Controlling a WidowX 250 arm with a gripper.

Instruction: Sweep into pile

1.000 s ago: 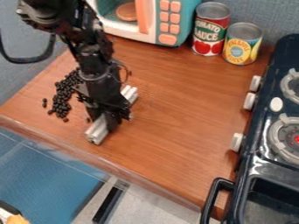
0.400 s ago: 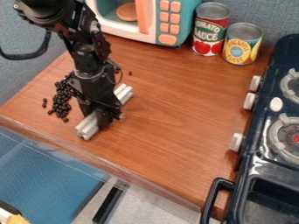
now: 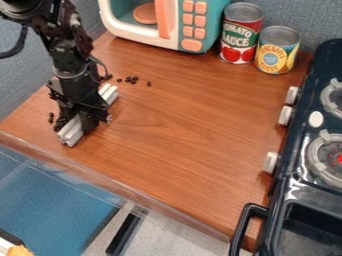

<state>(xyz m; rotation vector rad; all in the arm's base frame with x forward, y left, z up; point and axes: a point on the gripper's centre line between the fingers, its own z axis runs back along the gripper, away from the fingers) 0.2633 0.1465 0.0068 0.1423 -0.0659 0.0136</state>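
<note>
Hand (image 3: pixel 83 118): closed on the grooved bar (image 3: pixel 71 133), around its middle — bar is slantwise over the table (image 3: pixel 180 125) | Black beans (image 3: pixel 51 118): some just beside hand, at view's left — few others between hand and toy microwave (image 3: pixel 192 25)

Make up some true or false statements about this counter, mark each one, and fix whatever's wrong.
1. The gripper holds a pale ribbed bar. True.
2. All the black beans are gathered in one tight pile. False: several black beans lie scattered beyond the bar's far end.
3. The red-labelled can stands to the right of the yellow-labelled can in the picture. False: the red-labelled can is left of the yellow-labelled can.
4. The toy stove is at the picture's right side. True.
5. The toy microwave sits on the toy stove. False: the toy microwave stands on the counter.
</note>
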